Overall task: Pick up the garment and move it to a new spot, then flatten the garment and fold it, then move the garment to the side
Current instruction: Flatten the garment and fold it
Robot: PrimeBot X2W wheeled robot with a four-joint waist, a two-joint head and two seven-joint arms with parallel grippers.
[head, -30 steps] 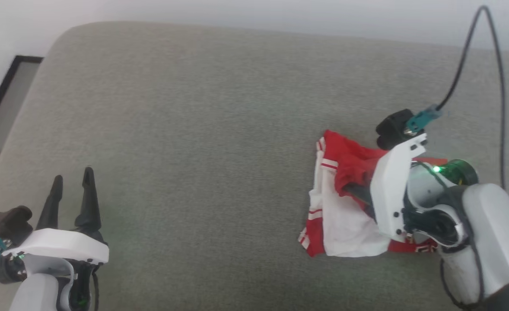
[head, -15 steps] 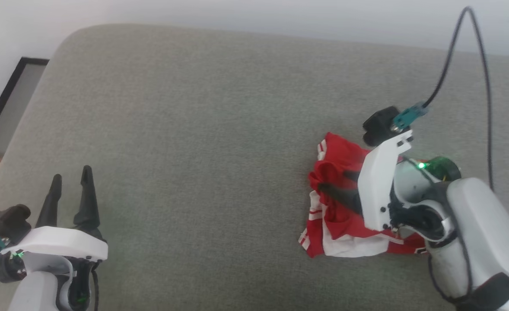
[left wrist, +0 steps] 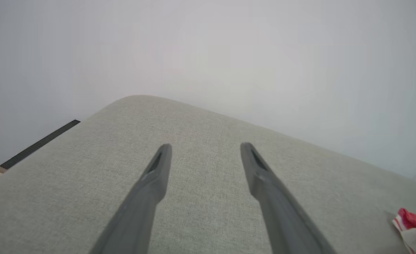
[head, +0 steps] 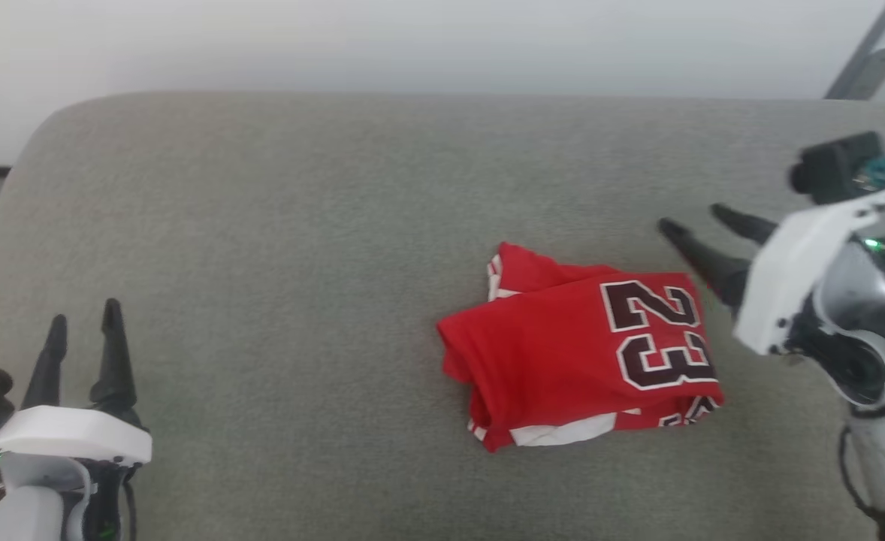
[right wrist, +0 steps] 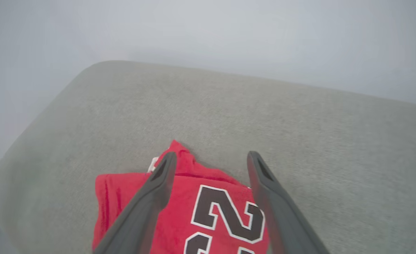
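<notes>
Garment (head: 563, 353) folded on grey cushion (head: 262, 225), R gripper (head: 690, 217) spread wide nearby

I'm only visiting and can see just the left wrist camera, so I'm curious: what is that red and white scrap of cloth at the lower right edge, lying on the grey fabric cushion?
Observer: A corner of a red soft-fabric jersey, folded into a rough rectangle on the grey fabric cushion.
Operator: Is anything printed on it?
Observer: Yes, a dark white-outlined number 23 on its top face.
Operator: Is the other arm holding it?
Observer: No; the right gripper is open beside the jersey's right edge, nothing between its fingers.
</notes>
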